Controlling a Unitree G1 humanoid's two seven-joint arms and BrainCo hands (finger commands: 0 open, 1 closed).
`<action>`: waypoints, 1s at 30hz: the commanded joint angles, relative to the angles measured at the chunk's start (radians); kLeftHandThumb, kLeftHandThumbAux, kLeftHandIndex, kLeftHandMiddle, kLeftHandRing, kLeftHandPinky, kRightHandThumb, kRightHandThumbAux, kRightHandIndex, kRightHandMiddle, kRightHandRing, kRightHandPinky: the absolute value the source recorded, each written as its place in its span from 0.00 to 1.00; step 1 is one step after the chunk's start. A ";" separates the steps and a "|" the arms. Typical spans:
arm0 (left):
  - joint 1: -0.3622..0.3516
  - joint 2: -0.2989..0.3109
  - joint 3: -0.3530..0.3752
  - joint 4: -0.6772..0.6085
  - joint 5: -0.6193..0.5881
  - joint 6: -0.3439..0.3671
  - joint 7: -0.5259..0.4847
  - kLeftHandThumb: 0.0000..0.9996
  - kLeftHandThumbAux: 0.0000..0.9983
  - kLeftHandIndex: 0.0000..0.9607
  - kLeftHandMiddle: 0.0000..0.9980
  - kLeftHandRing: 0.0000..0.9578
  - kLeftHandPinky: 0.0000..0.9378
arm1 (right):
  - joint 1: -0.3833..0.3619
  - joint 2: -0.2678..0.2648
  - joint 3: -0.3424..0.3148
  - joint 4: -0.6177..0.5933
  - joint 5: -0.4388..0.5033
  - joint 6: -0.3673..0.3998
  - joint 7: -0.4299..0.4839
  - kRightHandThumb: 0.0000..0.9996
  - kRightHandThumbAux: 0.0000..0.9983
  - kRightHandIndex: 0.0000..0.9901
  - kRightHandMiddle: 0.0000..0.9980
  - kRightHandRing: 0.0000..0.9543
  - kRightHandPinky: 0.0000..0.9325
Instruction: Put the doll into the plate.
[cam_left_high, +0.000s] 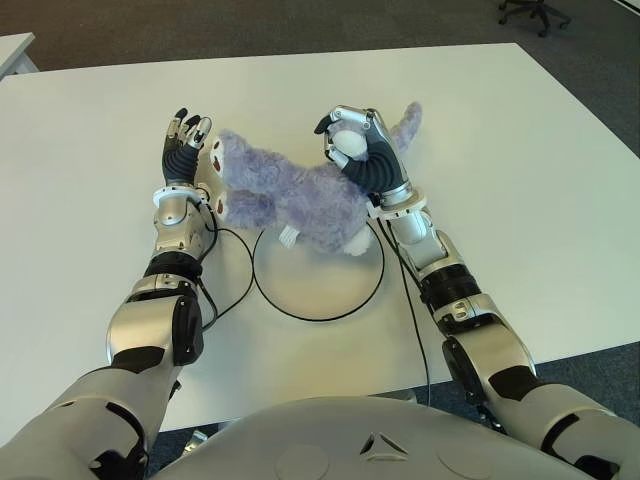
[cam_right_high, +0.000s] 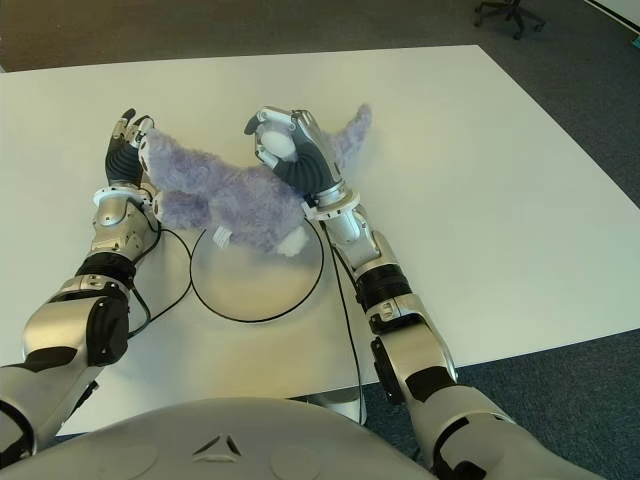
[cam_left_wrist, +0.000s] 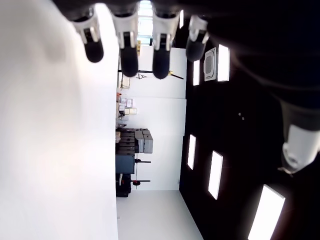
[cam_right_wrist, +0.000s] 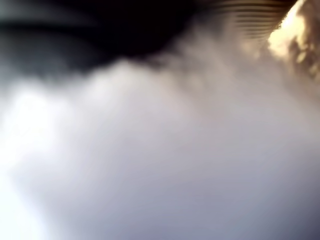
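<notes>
From the head, our right hand (cam_left_high: 360, 150) grips the fluffy purple doll (cam_left_high: 290, 190) over the far rim of the plate (cam_left_high: 318, 275); our left hand (cam_left_high: 185, 145) beside it is spread, empty. Right wrist: only blurred fur.

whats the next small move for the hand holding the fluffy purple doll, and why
Probably draw the right hand slightly toward the robot and lower it. It grips the fluffy purple plush doll near its head end, and the doll sits over only the far rim of the round white plate with the dark rim. The left hand, fingers open, is beside the doll's feet on the white table.
</notes>
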 joint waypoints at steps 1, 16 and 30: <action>0.067 -0.033 -0.005 0.044 0.000 0.054 0.005 0.00 0.52 0.06 0.15 0.13 0.07 | 0.027 -0.005 0.009 -0.010 0.017 -0.006 0.025 0.71 0.71 0.44 0.89 0.92 0.94; 0.068 -0.038 -0.008 0.048 0.003 0.049 0.003 0.00 0.51 0.06 0.14 0.12 0.06 | 0.075 -0.012 0.025 -0.082 0.117 0.002 0.156 0.71 0.71 0.44 0.89 0.92 0.94; 0.063 -0.038 -0.010 0.055 0.006 0.058 0.010 0.00 0.51 0.06 0.14 0.12 0.03 | 0.113 -0.014 0.026 -0.134 0.126 0.004 0.204 0.71 0.71 0.44 0.89 0.92 0.94</action>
